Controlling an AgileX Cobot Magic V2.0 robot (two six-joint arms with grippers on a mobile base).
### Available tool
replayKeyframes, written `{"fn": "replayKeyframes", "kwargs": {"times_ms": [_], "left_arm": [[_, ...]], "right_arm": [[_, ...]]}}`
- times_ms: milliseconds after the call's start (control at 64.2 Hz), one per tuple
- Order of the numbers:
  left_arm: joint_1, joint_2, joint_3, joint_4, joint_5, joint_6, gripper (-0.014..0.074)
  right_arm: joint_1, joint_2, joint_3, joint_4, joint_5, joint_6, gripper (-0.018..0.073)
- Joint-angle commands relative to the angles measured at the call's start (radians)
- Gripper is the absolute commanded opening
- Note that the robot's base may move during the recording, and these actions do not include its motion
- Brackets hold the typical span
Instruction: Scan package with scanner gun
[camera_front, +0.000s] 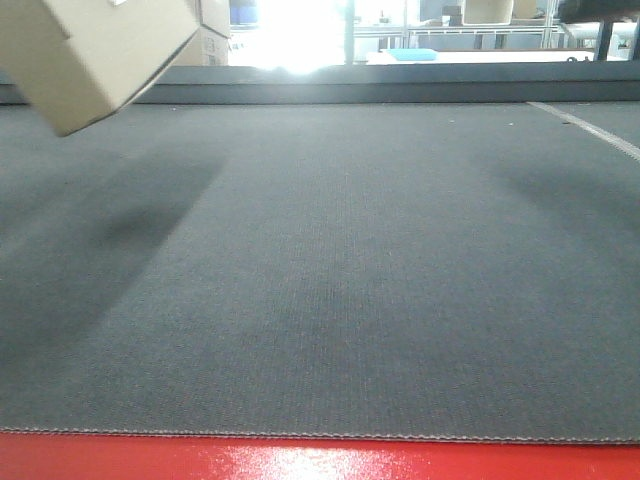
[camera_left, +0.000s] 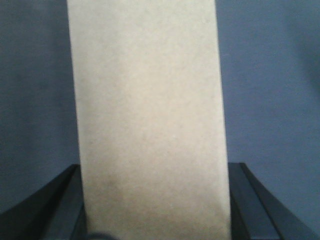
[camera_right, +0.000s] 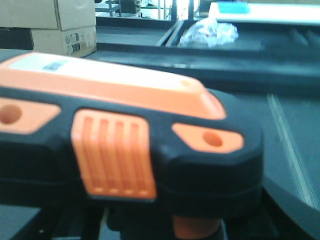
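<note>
Front view: the package (camera_front: 95, 55) hangs tilted at the far left, above the grey desk (camera_front: 350, 280). Left wrist: the left tool (camera_left: 152, 205) clenches the package between its dark fingers (camera_left: 55, 200). Right wrist: the scanner gun (camera_right: 125, 145) fills the near view. The right tool grips it.

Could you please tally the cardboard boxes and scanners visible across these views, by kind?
package, lifted off the belt: 1
scanner gun: 1
stacked cardboard boxes in the background: 2
Total: 4
</note>
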Motion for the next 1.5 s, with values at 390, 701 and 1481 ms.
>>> {"fn": "replayKeyframes", "kwargs": {"times_ms": [390,701,1481], "left_arm": [[-0.064,-0.01,-0.01,0.208,-0.008,-0.025,-0.0111],[-0.064,-0.01,-0.008,0.21,-0.008,-0.025,-0.0111],[-0.064,-0.01,-0.008,0.219,-0.008,-0.025,-0.0111]], "right_arm": [[-0.002,0.117,0.308,0.057,-0.553,0.1,-0.0153],[-0.002,0.279,0.307,0.057,-0.776,0.1,-0.0153],[-0.002,0.4,0.307,0.041,-0.802,0.1,-0.0066]]}}
